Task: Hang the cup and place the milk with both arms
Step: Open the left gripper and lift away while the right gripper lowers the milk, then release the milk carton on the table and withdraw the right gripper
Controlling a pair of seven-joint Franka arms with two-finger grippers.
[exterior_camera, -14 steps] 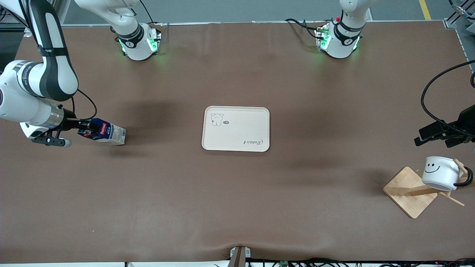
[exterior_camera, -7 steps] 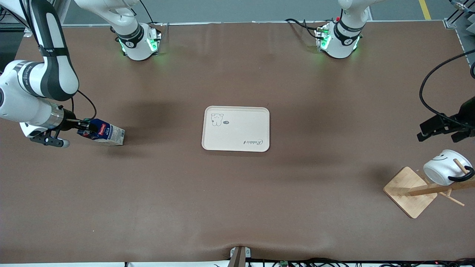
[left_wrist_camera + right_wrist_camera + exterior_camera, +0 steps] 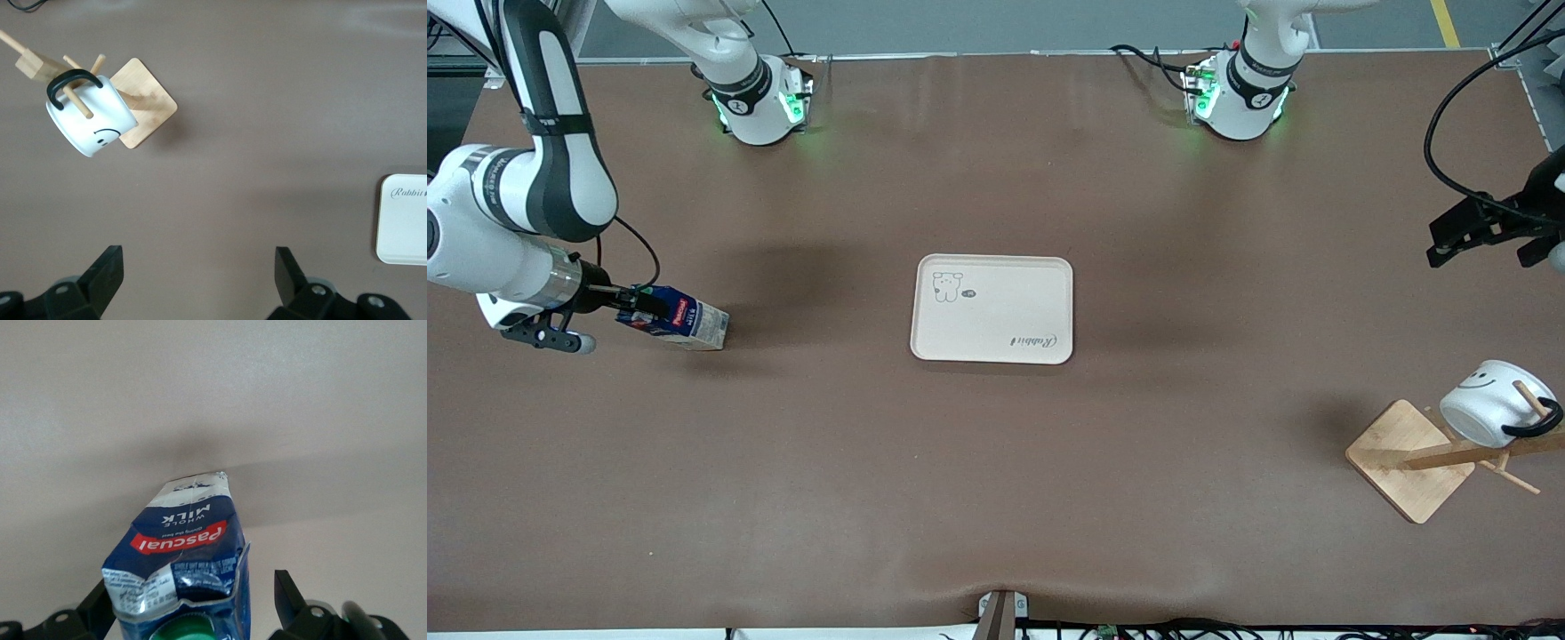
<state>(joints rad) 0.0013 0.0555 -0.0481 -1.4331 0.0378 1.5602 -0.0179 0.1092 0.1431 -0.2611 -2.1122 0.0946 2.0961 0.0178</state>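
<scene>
Dial set on the front view, centre on the cream rectangular tray with a small bear drawing (image 3: 992, 308), which lies flat mid-table on the brown table (image 3: 996, 498).

- 9 o'clock, well apart from the tray, at the right arm's end: small dark-blue milk carton with red-and-white label and green screw cap (image 3: 680, 322). It stands upright on its pale lower end, cap end up toward the arm.
- Right gripper (image 3: 633, 311): up at the carton's cap end. In the right wrist view the jaws stand wide on either side of the carton (image 3: 183, 547), one finger (image 3: 100, 610) at its edge, the other with a visible gap. Not clamped.
- 4 o'clock, at the left arm's end: light wooden peg rack on a square base (image 3: 1405, 462). The small white mug with black loop handle and smiley face (image 3: 1489, 413) hangs tilted by its handle on a peg, also seen in the left wrist view (image 3: 90, 120).
- 2 to 3 o'clock: left gripper (image 3: 1489, 242) up in the air over bare table, well apart from the rack, jaws spread wide and holding nothing (image 3: 200, 273).
</scene>
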